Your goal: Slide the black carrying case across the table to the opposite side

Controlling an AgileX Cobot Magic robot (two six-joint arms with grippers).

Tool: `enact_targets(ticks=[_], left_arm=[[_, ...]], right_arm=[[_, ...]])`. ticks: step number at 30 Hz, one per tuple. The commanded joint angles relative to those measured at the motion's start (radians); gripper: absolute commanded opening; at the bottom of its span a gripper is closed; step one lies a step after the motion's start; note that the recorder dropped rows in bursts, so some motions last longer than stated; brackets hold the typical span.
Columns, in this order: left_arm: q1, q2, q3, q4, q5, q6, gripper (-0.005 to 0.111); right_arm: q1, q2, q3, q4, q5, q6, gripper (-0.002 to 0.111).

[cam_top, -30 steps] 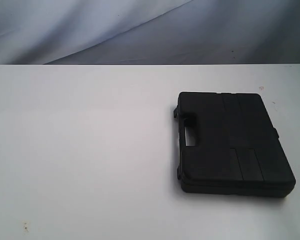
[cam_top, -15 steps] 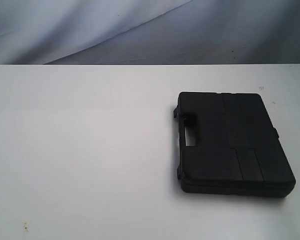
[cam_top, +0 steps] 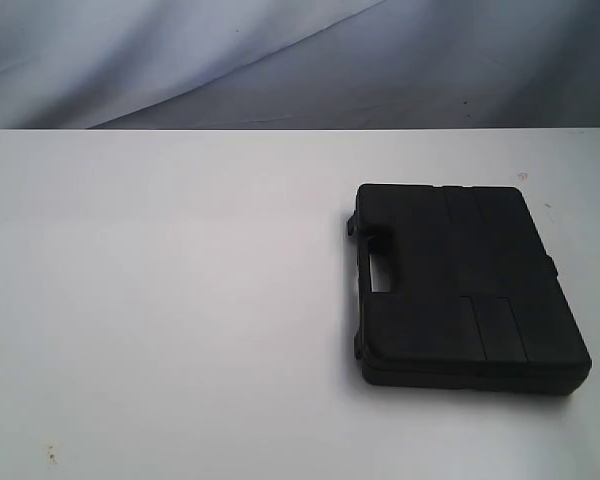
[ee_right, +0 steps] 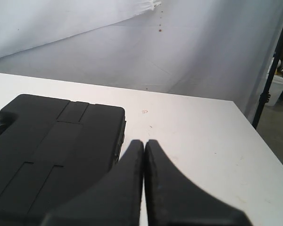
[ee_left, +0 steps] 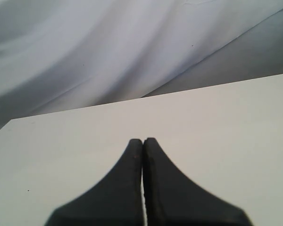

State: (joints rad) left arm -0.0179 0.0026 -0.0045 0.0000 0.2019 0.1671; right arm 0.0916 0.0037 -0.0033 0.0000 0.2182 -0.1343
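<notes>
The black case point(cam_top: 465, 285) lies flat and closed on the white table point(cam_top: 180, 300). In the exterior view it sits on the right half, set back from the far edge. Its handle point(cam_top: 375, 265) faces left, toward the middle of the table.

The right pincer point(ee_right: 144, 142) has its fingers pressed together, tip against tip, with nothing between them. In its own view it is held well above the table, pointing past the case, on the long side away from the handle. Its dark fingers overlap that edge of the case in the picture, but they are held higher up and do not touch it. Bare table runs from the pincer to the side edge and the far corner.

The left pincer point(ee_left: 142, 141) is also pressed together and pinches nothing. It points over plain white table toward the far edge, and its view shows only the tabletop and the cloth behind it. Neither pincer shows in the exterior view.

On the handle side, the table is plain white out to the left, with a few small specks point(cam_top: 50, 452) near the near-left part. A pale grey cloth point(cam_top: 280, 60) hangs in folds behind the far edge. Off the table, past its side edge in the right wrist view, stand a dark pole point(ee_right: 269, 80) and a white bucket point(ee_right: 277, 89).
</notes>
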Motion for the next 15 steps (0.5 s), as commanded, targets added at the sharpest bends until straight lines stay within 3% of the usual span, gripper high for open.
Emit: enact_targets(ticks=[1, 9, 15], left_arm=[[0.003, -0.003, 0.005, -0.01, -0.014, -0.01, 0.0], [0.003, -0.003, 0.005, -0.01, -0.014, -0.01, 0.0], [0.003, -0.003, 0.005, -0.01, -0.014, -0.01, 0.0]], right_arm=[[-0.005, -0.004, 0.003, -0.006, 0.004, -0.006, 0.0], [-0.005, -0.004, 0.003, 0.026, -0.105, 0.015, 0.0], [-0.005, -0.004, 0.003, 0.43, -0.306, 0.067, 0.0]])
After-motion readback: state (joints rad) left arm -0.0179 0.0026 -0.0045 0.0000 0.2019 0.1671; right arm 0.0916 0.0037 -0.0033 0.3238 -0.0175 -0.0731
